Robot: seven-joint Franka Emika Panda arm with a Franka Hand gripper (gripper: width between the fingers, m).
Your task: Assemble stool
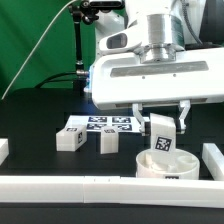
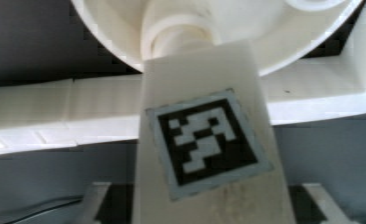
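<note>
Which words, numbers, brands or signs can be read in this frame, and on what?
None: no words, numbers or brand marks are readable in either view.
Only black-and-white square tags, patterns not text, on the upright leg, the seat, two loose legs and the marker board.

The seat (image 1: 160,167) is white moulded plastic, smooth with a soft sheen. The leg (image 1: 162,135) upright over the seat is the same white plastic, matt and faintly scuffed close up (image 2: 198,90), and its black-and-white tag (image 2: 206,145) looks flat and matt. Two loose legs (image 1: 72,138) (image 1: 108,142) beside the seat match. The table (image 1: 30,125) under it is matt black. Above the seat, the arm casing (image 1: 150,75) is glossy white plastic. The backdrop (image 1: 30,25) behind the seat looks like matt green cloth.
</note>
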